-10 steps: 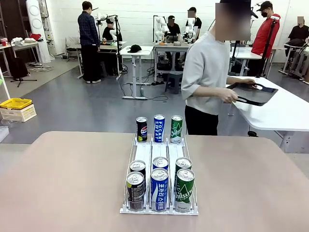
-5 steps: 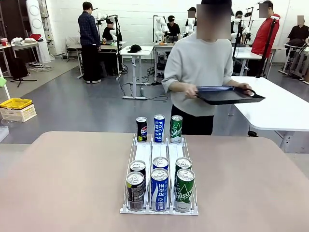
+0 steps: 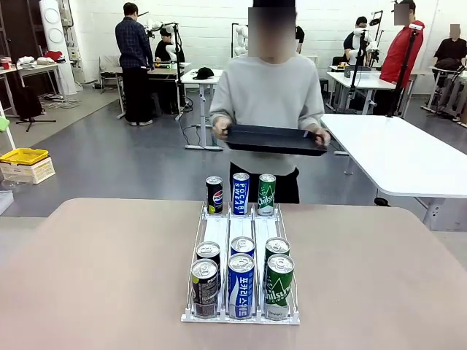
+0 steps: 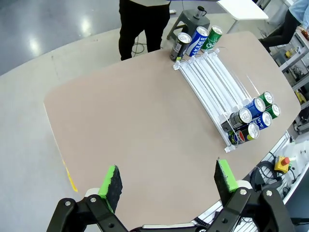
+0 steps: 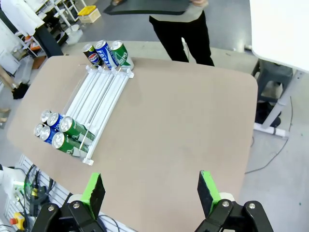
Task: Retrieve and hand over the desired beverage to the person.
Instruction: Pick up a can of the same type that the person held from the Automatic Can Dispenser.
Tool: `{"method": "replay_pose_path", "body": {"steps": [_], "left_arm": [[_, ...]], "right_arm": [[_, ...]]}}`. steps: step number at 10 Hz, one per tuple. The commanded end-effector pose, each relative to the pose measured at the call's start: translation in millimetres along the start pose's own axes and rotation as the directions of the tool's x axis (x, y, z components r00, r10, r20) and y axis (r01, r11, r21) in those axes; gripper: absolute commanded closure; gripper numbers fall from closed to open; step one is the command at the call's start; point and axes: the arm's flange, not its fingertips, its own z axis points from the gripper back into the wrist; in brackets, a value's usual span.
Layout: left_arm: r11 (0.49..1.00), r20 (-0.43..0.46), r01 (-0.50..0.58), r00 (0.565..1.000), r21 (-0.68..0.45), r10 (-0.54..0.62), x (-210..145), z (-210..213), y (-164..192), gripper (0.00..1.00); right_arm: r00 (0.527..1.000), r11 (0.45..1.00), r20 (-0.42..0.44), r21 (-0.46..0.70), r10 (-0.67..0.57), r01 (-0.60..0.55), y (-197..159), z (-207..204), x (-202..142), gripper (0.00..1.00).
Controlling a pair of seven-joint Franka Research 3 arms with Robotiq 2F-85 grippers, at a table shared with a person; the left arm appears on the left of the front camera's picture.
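We see both arms hovering high over the tabletop [image 3: 95, 270]: the left gripper [image 4: 167, 179] and the right gripper [image 5: 150, 189] each stand with jaws spread wide and nothing between the green pads. The main risk, as we judge it, is fetching the wrong drink. Nothing shows which one the person [image 3: 270, 95] wants (both hands are busy holding a black tray [image 3: 276, 138] at chest height), so a reach begun now would be a guess. A second risk is the tight packing: the near drinks stand close side by side, so a finger pushed between them could knock a neighbour over. The white three-lane rack [image 3: 216, 232] sits mid-tabletop and holds the black cans [image 3: 205, 287] in its left lane, blue cans [image 3: 241, 284] in the middle and green cans [image 3: 278, 286] on the right. Each lane has two at the near end and one at the far end, just in front of the person. We make out nothing on the tray.
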Motion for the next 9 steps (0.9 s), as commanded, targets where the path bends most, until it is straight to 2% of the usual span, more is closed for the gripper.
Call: {"method": "replay_pose_path", "body": {"steps": [1,9], "left_arm": [[1.0,0.016,0.007,1.0,-0.006,-0.007,1.6,-0.4,2.6,0.0],[1.0,0.016,0.007,1.0,-0.006,-0.007,1.6,-0.4,2.6,0.0]], "right_arm": [[1.0,1.0,0.0,0.017,0.01,-0.01,-0.3,-2.3,-0.7,0.0],[1.0,1.0,0.0,0.017,0.01,-0.01,-0.3,-2.3,-0.7,0.0]]}}
